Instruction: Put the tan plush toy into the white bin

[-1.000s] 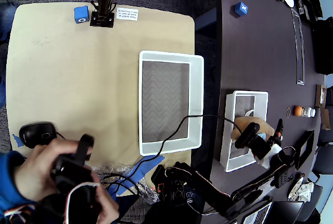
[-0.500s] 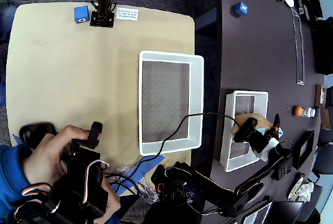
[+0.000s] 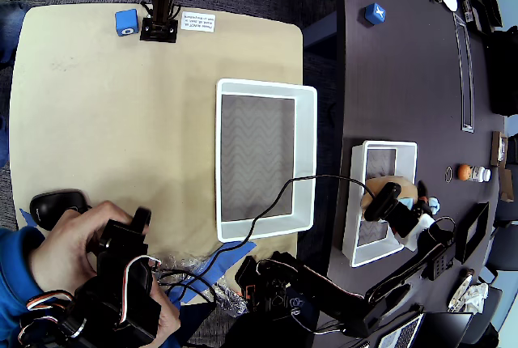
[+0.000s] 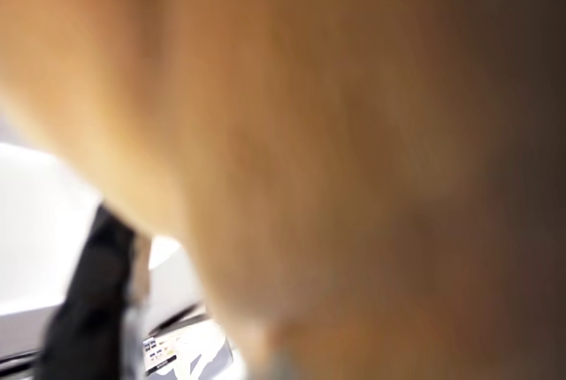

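Observation:
In the overhead view the tan plush toy (image 3: 407, 189) lies at the right side of a small narrow white bin (image 3: 361, 202) on the dark table, with a light blue paw (image 3: 435, 202) poking out past the rim. My gripper (image 3: 402, 205) is down on the toy and looks shut on it, though its fingertips are hidden. The blurred tan plush toy (image 4: 336, 133) presses close to the lens in the wrist view, with one black finger (image 4: 88, 309) at the lower left. The white bin (image 3: 305, 162) with the grey zigzag bottom sits to the left, on the tan table.
A black cable (image 3: 279, 194) runs over the white bin's near right corner towards the small bin. Blue cubes (image 3: 125, 22) (image 3: 373, 14) sit at the far edges. A black mouse (image 3: 55, 202) lies at the lower left. Clutter (image 3: 469, 172) lines the right side of the dark table.
My gripper came down onto the plush toy in the small bin and settled there. The toy shifted slightly, and a light blue paw now shows at its right.

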Motion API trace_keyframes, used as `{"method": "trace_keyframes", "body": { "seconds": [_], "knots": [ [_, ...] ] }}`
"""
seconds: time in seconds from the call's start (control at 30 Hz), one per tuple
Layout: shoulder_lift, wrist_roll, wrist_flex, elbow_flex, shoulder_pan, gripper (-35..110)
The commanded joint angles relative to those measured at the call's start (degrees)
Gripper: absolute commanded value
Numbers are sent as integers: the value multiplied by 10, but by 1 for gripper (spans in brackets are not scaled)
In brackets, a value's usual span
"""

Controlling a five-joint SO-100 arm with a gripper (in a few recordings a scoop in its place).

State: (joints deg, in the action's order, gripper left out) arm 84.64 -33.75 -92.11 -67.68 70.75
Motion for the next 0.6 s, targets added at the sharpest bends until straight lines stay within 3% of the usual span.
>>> {"method": "trace_keyframes", "body": {
  "seconds": [0.0,0.27,0.57],
  "knots": [
    [41,-4,-4,17,11,34],
    [42,-4,-4,17,11,13],
    [43,-4,-4,18,16,-1]
  ]
}}
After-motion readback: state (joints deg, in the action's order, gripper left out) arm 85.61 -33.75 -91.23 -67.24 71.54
